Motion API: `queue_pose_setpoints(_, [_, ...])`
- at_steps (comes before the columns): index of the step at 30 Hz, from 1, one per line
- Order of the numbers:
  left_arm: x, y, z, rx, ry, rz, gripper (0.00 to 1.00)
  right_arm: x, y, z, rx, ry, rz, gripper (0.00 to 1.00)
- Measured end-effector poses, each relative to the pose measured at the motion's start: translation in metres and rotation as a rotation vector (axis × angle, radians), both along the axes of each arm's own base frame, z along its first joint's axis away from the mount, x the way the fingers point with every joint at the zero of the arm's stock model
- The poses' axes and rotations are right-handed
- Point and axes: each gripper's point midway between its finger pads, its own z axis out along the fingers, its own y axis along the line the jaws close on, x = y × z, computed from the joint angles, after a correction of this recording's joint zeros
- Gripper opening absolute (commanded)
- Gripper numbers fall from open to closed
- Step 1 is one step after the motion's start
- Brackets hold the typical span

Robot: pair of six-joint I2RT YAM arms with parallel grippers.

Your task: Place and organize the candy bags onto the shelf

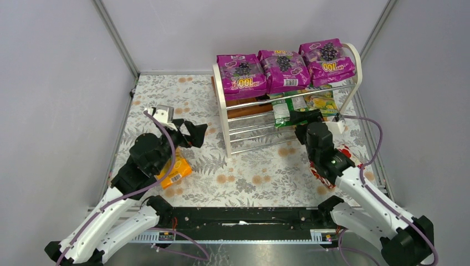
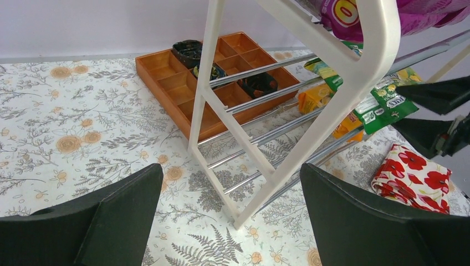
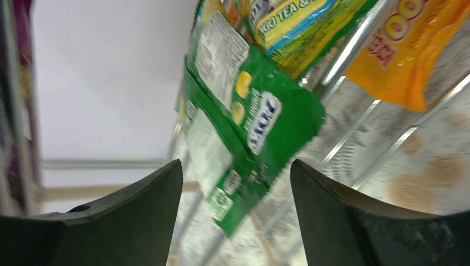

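Note:
Three magenta candy bags (image 1: 241,75) (image 1: 284,69) (image 1: 328,61) lie side by side on the top tier of the white shelf (image 1: 221,105). On a lower tier rest a green-white bag (image 1: 281,111) and a green-yellow bag (image 1: 322,102). My right gripper (image 1: 304,118) is at that tier, open. In the right wrist view the green-white bag (image 3: 249,116) hangs blurred between the spread fingers of my right gripper (image 3: 235,188), touching neither; an orange bag (image 3: 410,50) lies on the rods beside it. Another orange bag (image 1: 176,170) lies on the table under my left arm. My left gripper (image 1: 194,133) (image 2: 230,216) is open and holds nothing, left of the shelf's end panel (image 2: 354,83).
A brown compartmented tray (image 2: 166,83) sits on the table behind the shelf. A red-and-white patterned package (image 2: 418,177) (image 1: 346,152) lies on the table beneath my right arm. Grey walls enclose the flower-patterned table (image 1: 260,166) on three sides.

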Motion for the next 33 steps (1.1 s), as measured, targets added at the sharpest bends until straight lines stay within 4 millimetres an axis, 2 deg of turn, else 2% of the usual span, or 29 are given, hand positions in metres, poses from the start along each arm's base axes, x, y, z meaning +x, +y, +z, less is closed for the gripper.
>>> queue_pose_setpoints(6, [0.002,-0.001,-0.003,0.007,0.010,0.001,0.99,-0.042,-0.014,-0.013,-0.279,0.037,0.160,0.98])
queue_pose_setpoints(10, [0.007,-0.005,-0.012,0.026,0.035,0.003,0.99,-0.063,-0.026,-0.015,-0.440,0.035,0.232,1.00])
queue_pose_setpoints(14, [0.015,-0.006,-0.024,0.041,0.076,0.028,0.99,-0.075,-0.030,-0.028,-0.577,0.070,0.317,1.00])
queue_pose_setpoints(17, [0.025,-0.005,-0.041,0.059,0.134,0.084,0.99,-0.081,-0.021,-0.039,-0.639,0.082,0.422,1.00])
queue_pose_setpoints(23, [0.046,0.007,-0.097,0.174,0.350,0.259,0.99,-0.087,0.004,-0.064,-0.687,0.103,0.614,1.00])
queue_pose_setpoints(26, [0.052,0.027,-0.118,0.202,0.440,0.363,0.99,-0.089,0.012,-0.078,-0.708,0.126,0.689,1.00])
queue_pose_setpoints(33, [0.061,0.129,-0.139,0.064,0.606,0.681,0.99,-0.096,0.019,-0.094,-0.745,0.121,0.787,1.00])
